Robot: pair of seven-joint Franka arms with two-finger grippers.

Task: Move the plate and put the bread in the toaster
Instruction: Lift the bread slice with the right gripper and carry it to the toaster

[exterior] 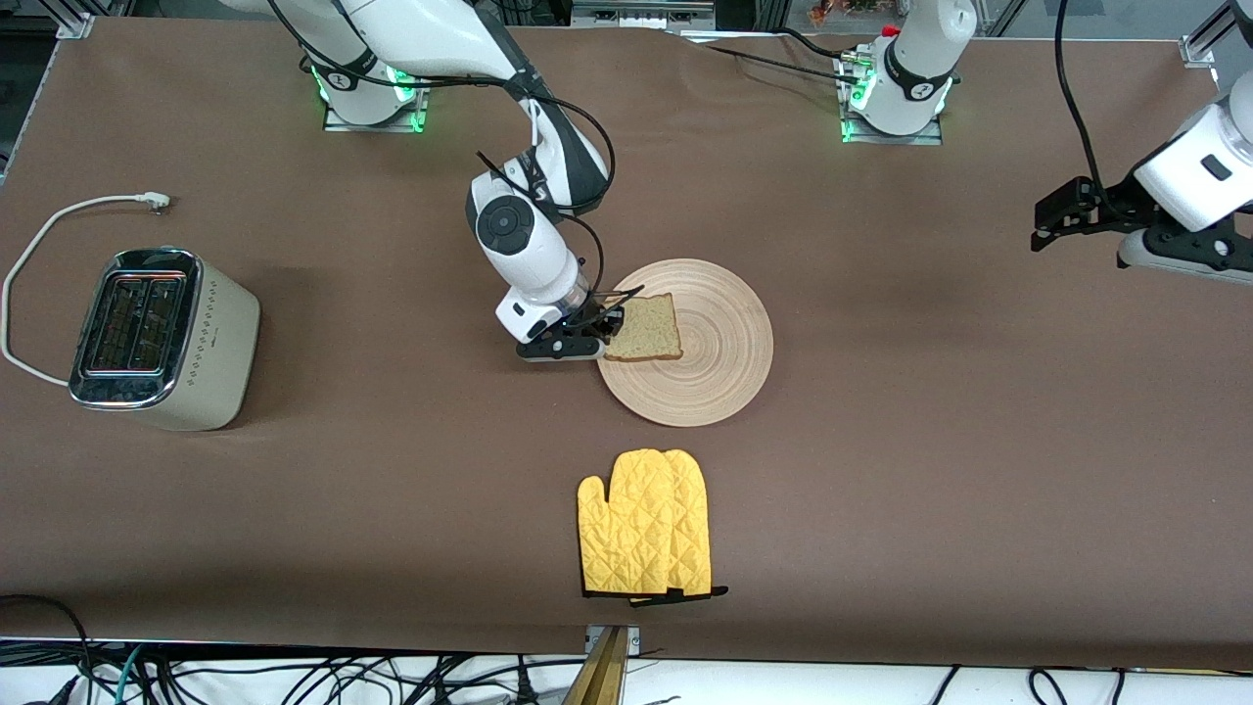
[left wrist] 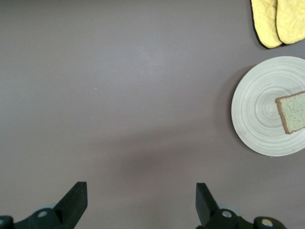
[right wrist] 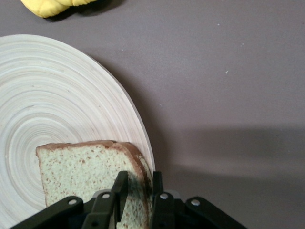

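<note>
The light-wood plate [exterior: 724, 367] lies in the middle of the table. The bread slice [exterior: 648, 328] is on it, at the rim toward the right arm's end. My right gripper [exterior: 609, 325] is closing on the slice's crust edge; in the right wrist view the fingers [right wrist: 120, 188] close on the bread [right wrist: 81, 167] over the plate's rim [right wrist: 57, 95]. The cream toaster [exterior: 157, 338] stands toward the right arm's end, slots up. My left gripper [exterior: 1049, 225] waits open and empty above bare table at the left arm's end [left wrist: 141, 191]. The left wrist view shows the plate [left wrist: 259, 109] and bread [left wrist: 293, 112].
A yellow quilted oven mitt [exterior: 646, 524] lies nearer to the front camera than the plate; it also shows in the left wrist view [left wrist: 276, 21] and the right wrist view [right wrist: 47, 5]. The toaster's white cord [exterior: 59, 220] loops beside it.
</note>
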